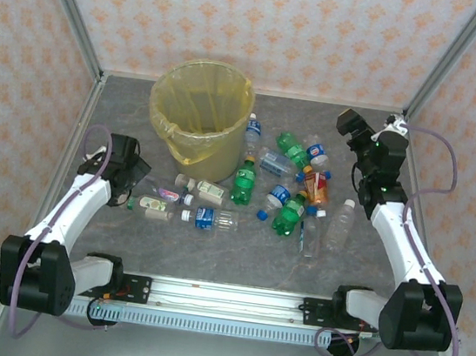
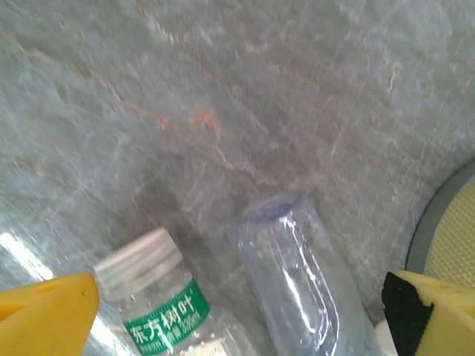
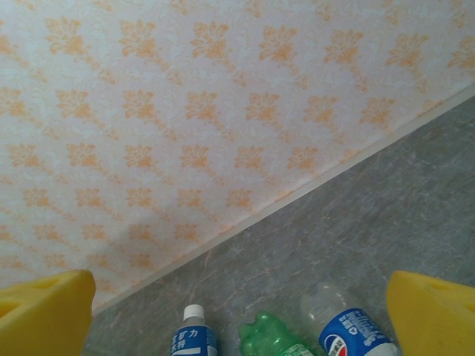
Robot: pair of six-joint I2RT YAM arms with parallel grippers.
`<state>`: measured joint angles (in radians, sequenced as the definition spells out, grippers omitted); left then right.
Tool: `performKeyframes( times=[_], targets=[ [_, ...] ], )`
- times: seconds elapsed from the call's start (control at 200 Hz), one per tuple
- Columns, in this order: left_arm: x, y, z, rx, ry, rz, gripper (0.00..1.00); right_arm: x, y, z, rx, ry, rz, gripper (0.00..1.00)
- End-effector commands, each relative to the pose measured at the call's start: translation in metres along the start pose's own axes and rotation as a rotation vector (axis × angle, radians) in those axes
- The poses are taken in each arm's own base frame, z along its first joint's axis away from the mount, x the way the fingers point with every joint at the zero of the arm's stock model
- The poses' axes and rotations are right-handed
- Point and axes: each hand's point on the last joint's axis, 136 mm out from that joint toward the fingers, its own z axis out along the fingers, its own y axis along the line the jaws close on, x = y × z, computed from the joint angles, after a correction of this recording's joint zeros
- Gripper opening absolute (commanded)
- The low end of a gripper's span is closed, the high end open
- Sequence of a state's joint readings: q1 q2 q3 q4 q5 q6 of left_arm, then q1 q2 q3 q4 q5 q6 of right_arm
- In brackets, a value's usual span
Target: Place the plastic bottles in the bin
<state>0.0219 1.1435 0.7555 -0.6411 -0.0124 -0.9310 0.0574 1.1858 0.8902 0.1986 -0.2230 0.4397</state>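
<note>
Several plastic bottles [image 1: 243,183] lie and stand scattered across the middle of the grey table, among them an orange one [image 1: 316,186]. The bin [image 1: 199,107], lined with a yellow bag, stands at the back left. My left gripper [image 1: 138,171] hovers open over the left end of the pile. In the left wrist view my left gripper [image 2: 241,319] has a clear bottle [image 2: 297,282] and a white-capped, green-labelled bottle [image 2: 152,297] lying between its yellow fingertips [image 2: 44,315]. My right gripper [image 1: 349,122] is raised at the back right, open and holding nothing. In the right wrist view my right gripper [image 3: 237,315] points mostly at the back wall, with three bottles [image 3: 271,337] at the bottom edge.
Patterned walls enclose the table on three sides, with metal posts in the back corners. The bin's rim [image 2: 453,237] shows at the right edge of the left wrist view. A blue-labelled bottle [image 3: 191,337] and a Pepsi-labelled one [image 3: 352,334] lie near the back wall.
</note>
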Motion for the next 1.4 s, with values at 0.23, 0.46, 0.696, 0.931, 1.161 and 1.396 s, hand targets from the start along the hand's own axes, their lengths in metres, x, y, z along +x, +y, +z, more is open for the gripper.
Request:
performKeyframes(
  times=[0.23,0.46,0.696,0.931,1.161,1.396],
  targets=[
    [0.021,0.032,0.01,-0.009,0.142,-0.195,0.96,-0.008,0.031,-0.014,-0.089,-0.007,-0.06,1.0],
    [0.017,0.039,0.017,-0.014,0.121,-0.285,0.74,-0.004,0.03,-0.02,-0.091,0.0,-0.072,1.0],
    [0.017,0.04,0.028,-0.021,0.122,-0.287,0.68,-0.007,0.034,-0.027,-0.107,-0.004,-0.068,1.0],
    [0.036,0.048,0.043,-0.067,0.201,-0.256,0.73,-0.005,0.032,-0.033,-0.101,-0.009,-0.058,1.0],
    [0.044,0.054,0.055,-0.074,0.232,-0.263,0.73,-0.007,0.033,-0.037,-0.104,-0.017,-0.05,1.0],
    [0.043,0.058,0.061,-0.098,0.235,-0.252,0.61,-0.006,0.03,-0.042,-0.09,-0.017,-0.051,1.0]
  ],
)
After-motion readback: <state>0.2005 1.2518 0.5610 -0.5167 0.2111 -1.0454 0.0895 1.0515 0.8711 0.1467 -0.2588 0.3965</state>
